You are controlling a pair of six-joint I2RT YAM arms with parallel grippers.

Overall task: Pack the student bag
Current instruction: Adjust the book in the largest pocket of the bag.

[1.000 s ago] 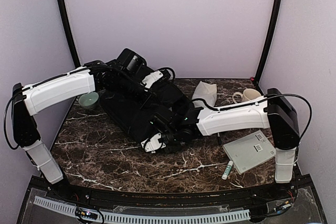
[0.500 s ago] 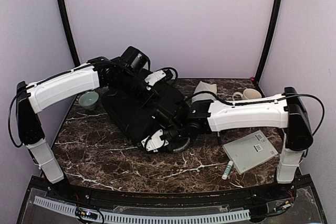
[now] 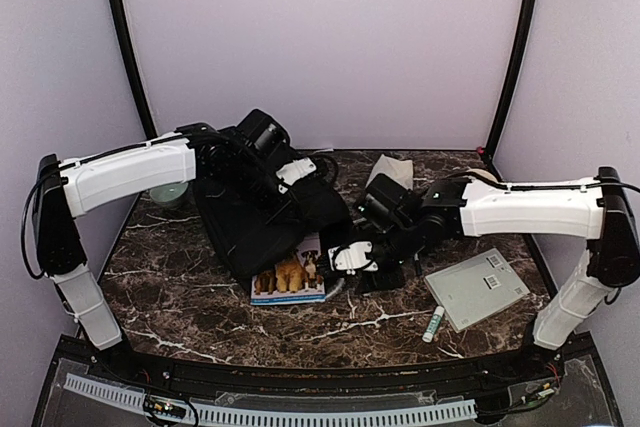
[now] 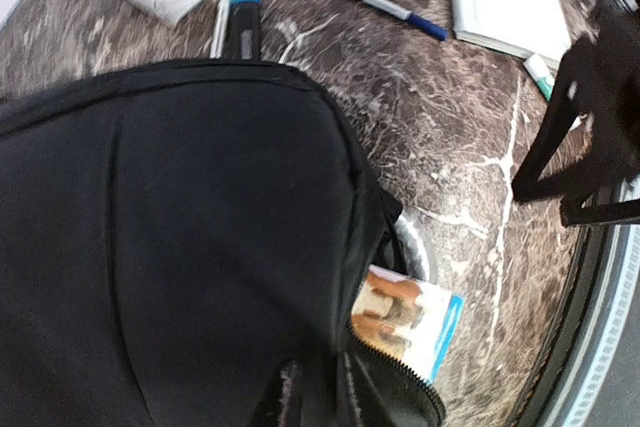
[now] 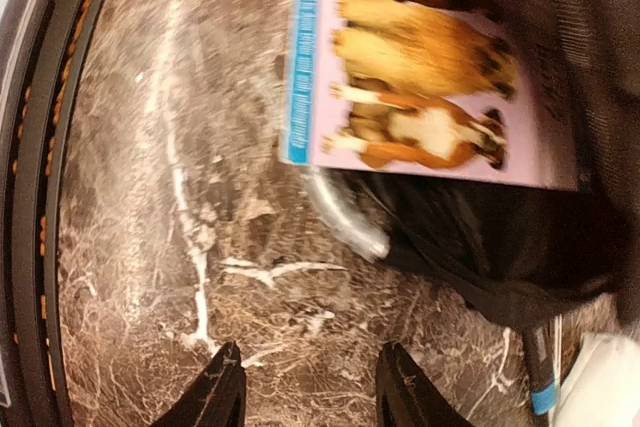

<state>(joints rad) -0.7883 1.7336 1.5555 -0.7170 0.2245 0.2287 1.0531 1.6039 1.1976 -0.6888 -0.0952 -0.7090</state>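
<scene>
On the marble surface (image 3: 180, 297) the black bag (image 3: 250, 227) lies toward ten o'clock, mouth facing six. A dog book (image 3: 290, 275) juts half out, seemingly part-packed. The right fingers (image 5: 225, 397) hang spread and empty at its three o'clock. The left fingers merge with the fabric, so I cannot tell their grip.

Top external: high behind the near edge, facing the far edge, with the whole tabletop (image 3: 190, 297) in frame.
Left wrist: close above the student bag (image 4: 180, 247), near edge at frame right.
Right wrist: very low over the marble, near edge at frame left, right gripper (image 5: 310, 395) at frame bottom.
All three views share the dog-cover book (image 3: 290, 275).
</scene>
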